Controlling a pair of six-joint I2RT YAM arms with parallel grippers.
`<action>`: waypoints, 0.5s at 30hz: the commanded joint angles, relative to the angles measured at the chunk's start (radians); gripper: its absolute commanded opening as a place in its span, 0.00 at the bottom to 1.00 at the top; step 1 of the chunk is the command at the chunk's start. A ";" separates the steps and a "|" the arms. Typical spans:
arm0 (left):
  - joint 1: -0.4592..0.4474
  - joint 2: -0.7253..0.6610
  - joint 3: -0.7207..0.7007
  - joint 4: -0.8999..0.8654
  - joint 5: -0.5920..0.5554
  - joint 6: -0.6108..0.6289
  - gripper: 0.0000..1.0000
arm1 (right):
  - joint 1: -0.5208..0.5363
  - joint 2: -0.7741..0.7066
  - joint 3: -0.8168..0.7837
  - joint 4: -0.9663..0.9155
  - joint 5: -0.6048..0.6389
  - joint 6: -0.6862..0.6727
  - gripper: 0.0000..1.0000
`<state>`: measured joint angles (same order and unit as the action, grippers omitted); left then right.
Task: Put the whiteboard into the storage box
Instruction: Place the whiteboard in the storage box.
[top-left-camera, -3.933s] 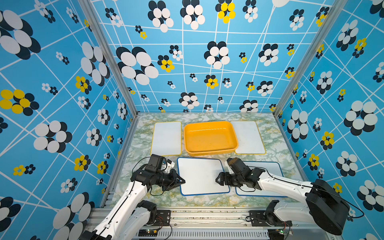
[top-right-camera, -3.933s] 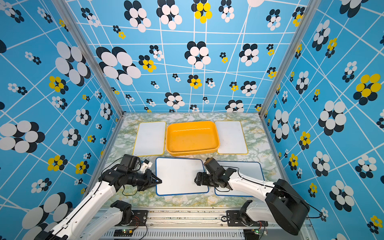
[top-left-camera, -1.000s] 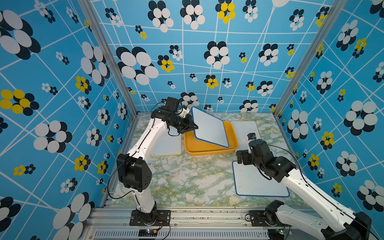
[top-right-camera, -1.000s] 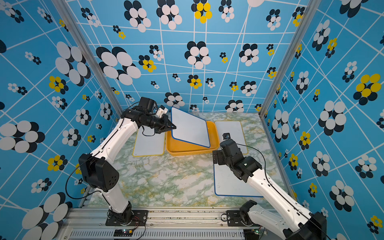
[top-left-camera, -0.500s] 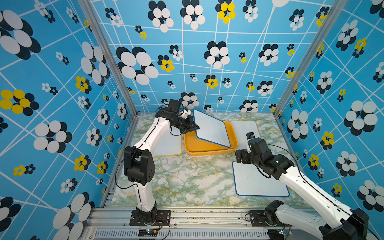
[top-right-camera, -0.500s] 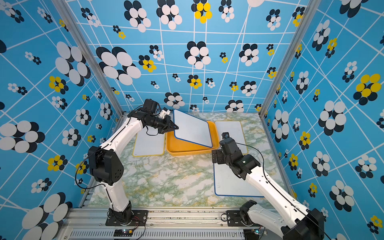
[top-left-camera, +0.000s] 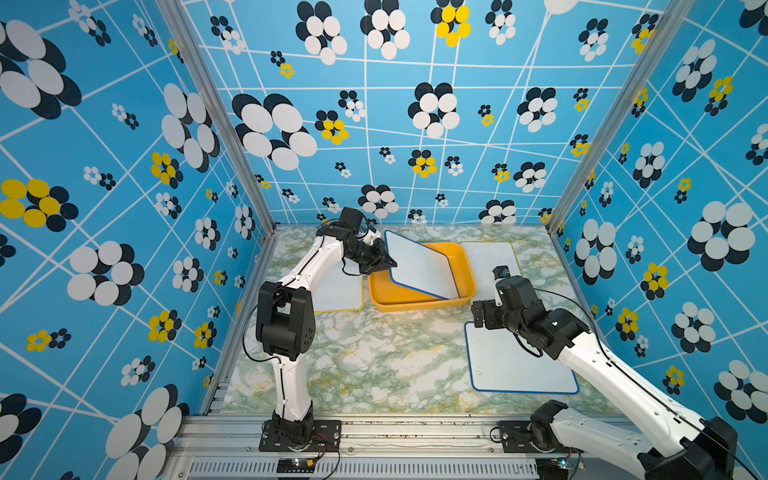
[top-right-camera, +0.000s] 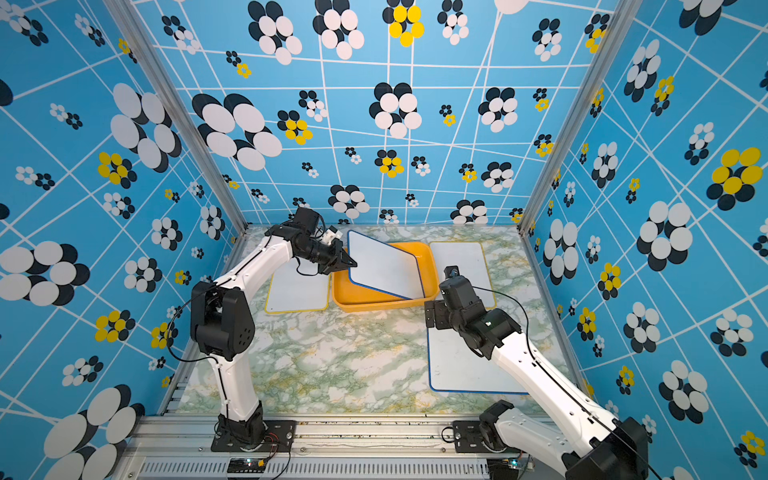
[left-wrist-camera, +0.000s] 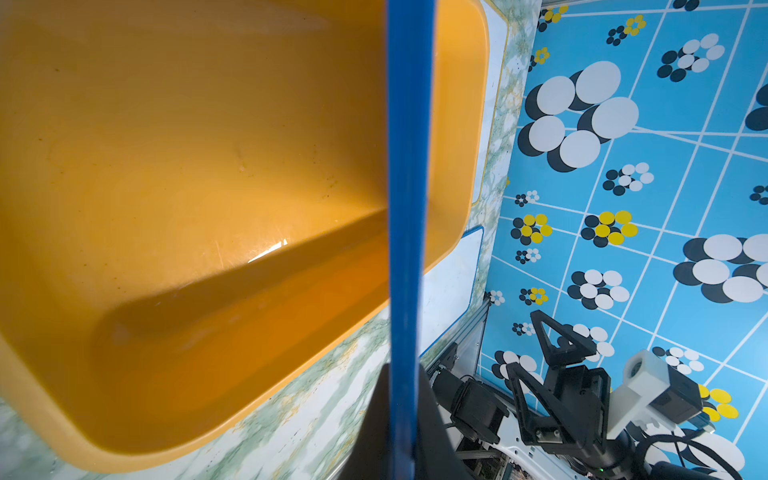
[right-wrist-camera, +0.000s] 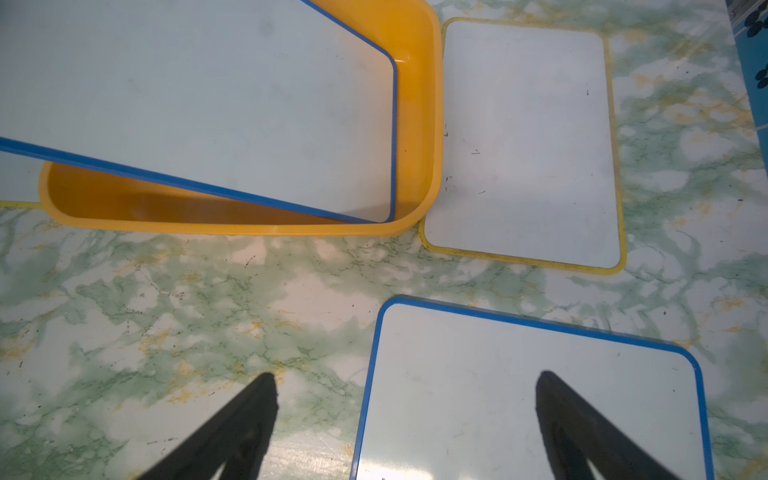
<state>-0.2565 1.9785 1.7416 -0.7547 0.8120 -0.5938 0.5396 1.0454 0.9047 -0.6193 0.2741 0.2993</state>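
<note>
**Top views.** The left jaws are clamped on the raised short edge of the whiteboard (top-left-camera: 419, 266). It slants down into the storage box (top-left-camera: 415, 306), which stands at the middle of the far edge of the bench (top-left-camera: 374, 357). In both top views the low short edge is inside the box, close to the wall facing the bench's right edge. Whether that edge touches the floor cannot be told. The step is best finished by lowering the raised end slowly, with the long sides parallel to the box walls and every corner inside the flared rim. Release should come only once the board lies nearly flat. The right jaws, apart and empty, hang over the far end of a second blue-framed board (top-left-camera: 519, 365) lying flat near the bench's front right corner.

**Left wrist view.** The whiteboard (left-wrist-camera: 407, 208) appears edge-on, running out from between the closed jaws. The storage box (left-wrist-camera: 187, 166) shows a bare orange floor, so it likely holds only this board's lower end.

**Right wrist view.** The whiteboard (right-wrist-camera: 208, 104) covers most of the storage box (right-wrist-camera: 419, 124), leaving a narrow gap at the low end. That tight fit makes a corner catching on the rim the likely fault. A yellow-framed board (right-wrist-camera: 523, 145) lies just beside the box.
</note>
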 joint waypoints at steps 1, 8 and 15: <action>0.002 0.054 0.008 0.000 -0.015 0.036 0.00 | -0.010 -0.007 -0.001 -0.023 -0.018 0.005 0.99; -0.020 0.151 0.081 -0.072 -0.095 0.067 0.00 | -0.013 -0.007 -0.001 -0.035 -0.011 0.005 0.99; -0.038 0.253 0.231 -0.269 -0.292 0.115 0.08 | -0.027 -0.005 0.000 -0.074 0.003 0.005 0.99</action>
<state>-0.2802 2.1609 1.9465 -0.8394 0.8078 -0.5224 0.5201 1.0454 0.9047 -0.6487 0.2718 0.2993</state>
